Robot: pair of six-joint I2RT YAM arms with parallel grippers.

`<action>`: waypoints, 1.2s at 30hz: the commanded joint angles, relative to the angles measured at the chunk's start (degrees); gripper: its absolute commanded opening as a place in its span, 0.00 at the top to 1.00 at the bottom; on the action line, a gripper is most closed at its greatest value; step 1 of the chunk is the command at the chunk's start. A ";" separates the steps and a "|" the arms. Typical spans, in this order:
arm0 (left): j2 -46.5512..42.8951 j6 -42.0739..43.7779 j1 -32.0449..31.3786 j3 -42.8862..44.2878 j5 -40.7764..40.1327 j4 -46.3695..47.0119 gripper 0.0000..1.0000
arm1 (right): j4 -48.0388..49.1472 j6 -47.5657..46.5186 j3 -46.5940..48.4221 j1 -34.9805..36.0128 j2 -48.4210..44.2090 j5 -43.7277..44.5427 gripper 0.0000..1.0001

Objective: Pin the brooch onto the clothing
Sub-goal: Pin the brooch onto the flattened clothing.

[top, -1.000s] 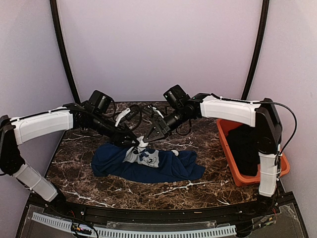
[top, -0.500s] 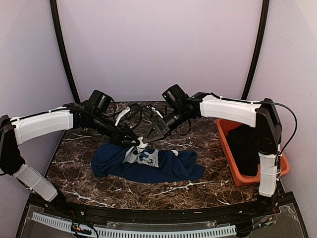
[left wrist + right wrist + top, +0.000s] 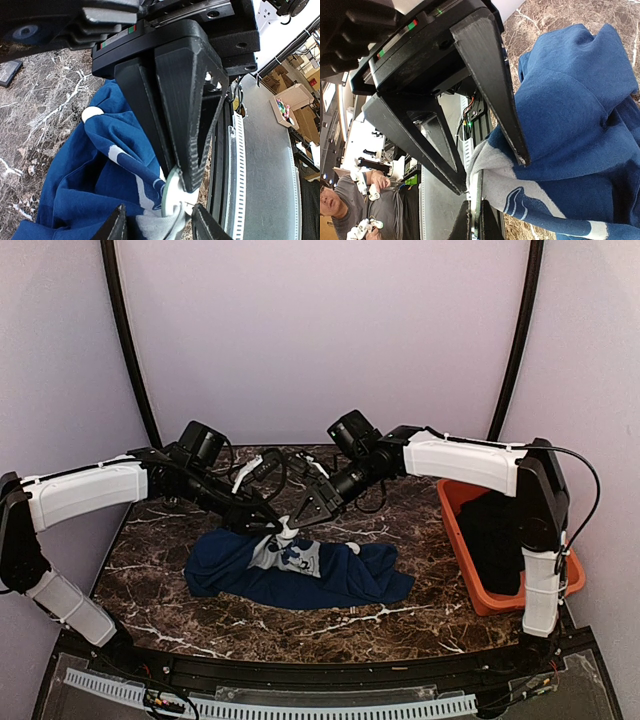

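Pinning step: left gripper [image 3: 160, 227] stood part open around a raised fold of clothing [image 3: 340, 575], right gripper [image 3: 475, 220] clamped brooch [image 3: 172, 192] at that fold; next move likely required pressing it into the fabric.

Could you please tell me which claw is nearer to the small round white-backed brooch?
Right. The right claw pinches the brooch between its closed tips. The left claw sits just beside it, part open around a fold of the navy blue T-shirt.

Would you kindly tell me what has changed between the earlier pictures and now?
Nothing has visibly changed. The right pincer stays shut on the brooch. The left pincer stays part open around a raised fold of the navy T-shirt, which lies as before on the marble table.
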 commanded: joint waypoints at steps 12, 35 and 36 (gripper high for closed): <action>-1.25 -0.39 0.10 -0.24 1.01 0.09 0.57 | -0.24 -0.57 1.94 0.70 0.62 -0.23 1.00; 1.22 1.44 -1.76 1.42 -4.40 -4.19 0.64 | -0.69 -0.36 2.96 1.14 1.05 0.29 1.00; 1.10 1.45 -1.82 1.41 -4.45 -4.22 0.64 | -0.65 -0.42 2.89 1.14 1.15 0.35 1.00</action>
